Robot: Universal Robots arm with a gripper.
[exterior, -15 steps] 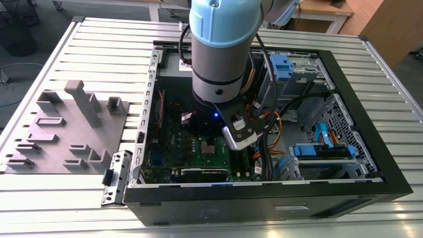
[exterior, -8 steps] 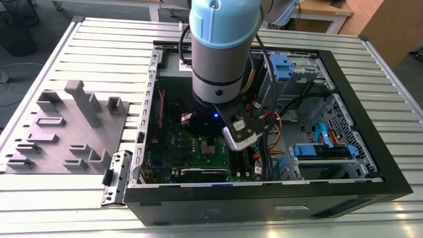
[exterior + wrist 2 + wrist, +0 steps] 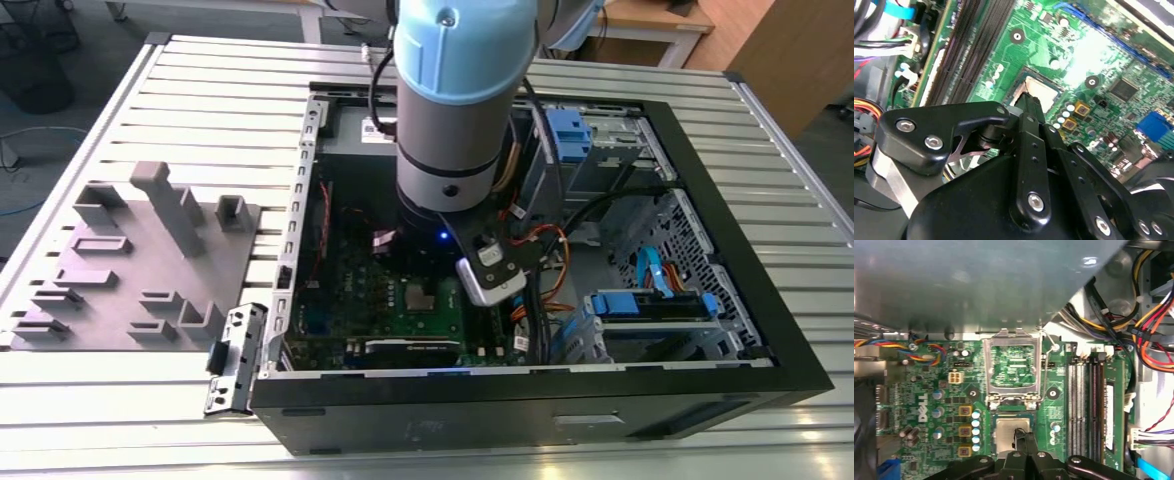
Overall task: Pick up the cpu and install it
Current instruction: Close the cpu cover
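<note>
Looking into the open computer case (image 3: 561, 405), we find the cpu (image 3: 1005, 434) lying flat in its square seat on the green motherboard (image 3: 929, 390), in the lower middle of the exterior view. The shiny socket frame (image 3: 1013, 367) is swung open and stands just beside this seat, so the chip is uncovered. The gripper (image 3: 1022, 432) hangs directly over the cpu. In both wrist views its two fingers (image 3: 1028, 125) are pressed together with no gap that we can see, and nothing is held between them. Their common tip points at the metal top of the chip, near its middle; whether it touches the top or hangs just above it, we cannot tell. The chip is square, so it has no long axis, and its edges run parallel to the edges of the open frame. We judge that the cpu is already placed in the socket, while the frame is not yet closed over it. The grey tray (image 3: 120, 270) rests well apart, at the exterior view's left, outside the case.
</note>
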